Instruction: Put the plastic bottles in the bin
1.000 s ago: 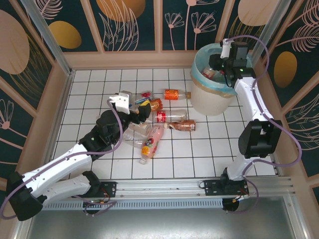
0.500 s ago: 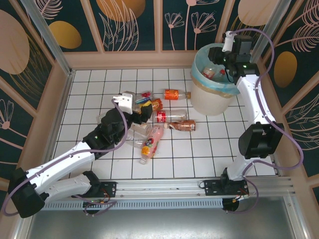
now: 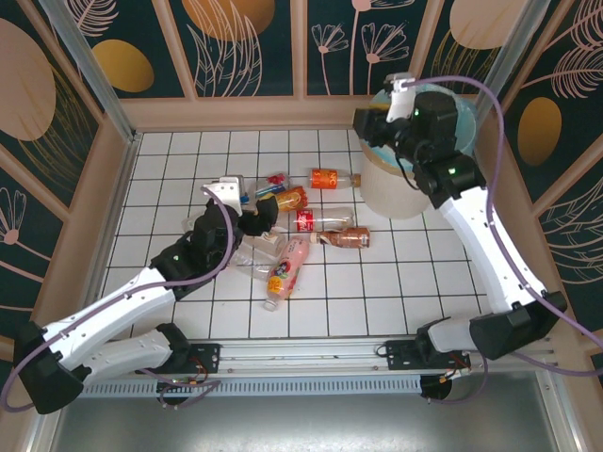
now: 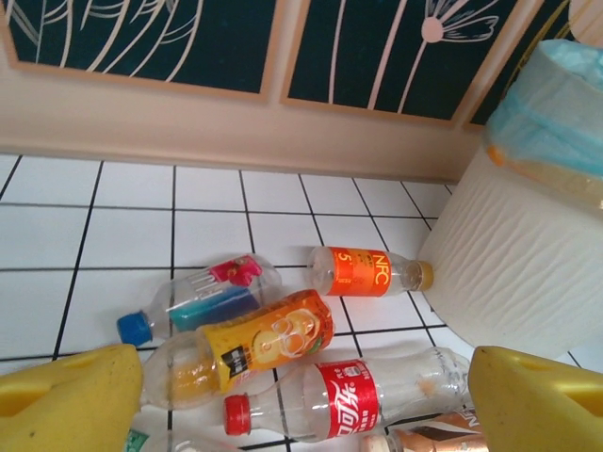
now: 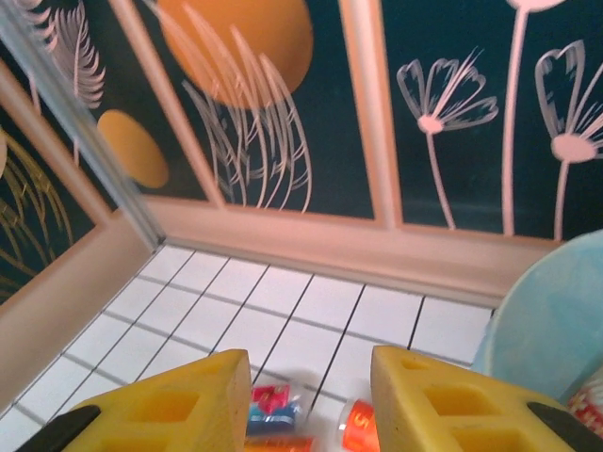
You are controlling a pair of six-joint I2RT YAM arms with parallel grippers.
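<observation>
One bin (image 3: 400, 193) stands in the far right corner. The bottles (image 3: 316, 221) lie in a heap on the tiles (image 3: 377, 301) to its left. I count about eight, though the left arm (image 3: 122, 311) covers part of the heap, so the count may be short. The NFC bottle (image 4: 363, 271) lies just beside the bin's wall.

The left claw (image 3: 261, 215) hangs over the heap's left side with its fingers (image 4: 71, 405) spread wide, gripping nothing. The right claw (image 3: 369, 121) sits above the bin's left rim, its fingers (image 5: 170, 405) somewhat parted with nothing between them.

Bare tiles lie near, left and right of the heap. A wooden kerb (image 3: 245, 113) edges the far wall.
</observation>
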